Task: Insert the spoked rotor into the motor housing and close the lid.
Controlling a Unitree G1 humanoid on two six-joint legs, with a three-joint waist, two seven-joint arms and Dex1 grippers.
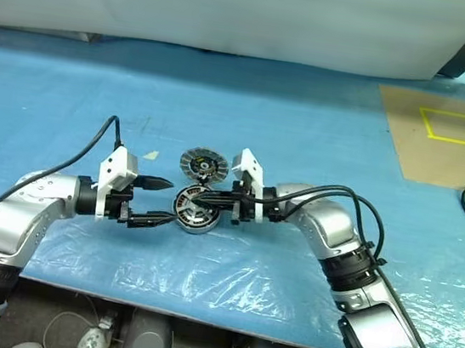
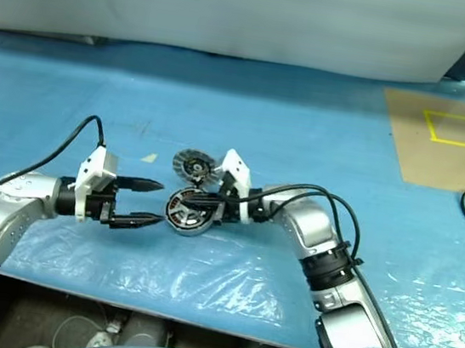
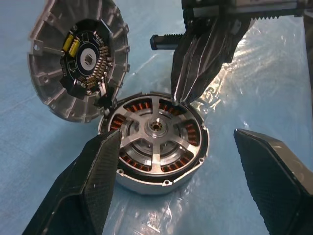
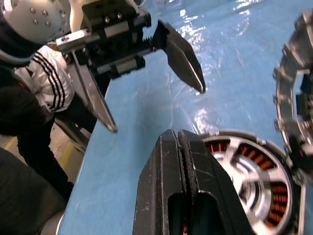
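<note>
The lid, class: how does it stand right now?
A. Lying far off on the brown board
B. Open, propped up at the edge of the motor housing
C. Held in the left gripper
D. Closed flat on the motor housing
B: the lid stands tilted up beside the motor housing, its inner face showing, and the spoked rotor sits uncovered inside.

Spoked rotor (image 3: pixel 156 142) inside motor housing (image 3: pixel 195 169), lid (image 3: pixel 78 61) behind.

The motor housing (image 2: pixel 186 213) sits on the blue table (image 2: pixel 305 141) with the spoked rotor (image 2: pixel 185 209) inside it. The lid (image 2: pixel 193 166) stands tilted just behind it. The left gripper (image 2: pixel 150 203) is wide open beside the housing. The right gripper (image 2: pixel 198 197) is closed over its top.
</note>
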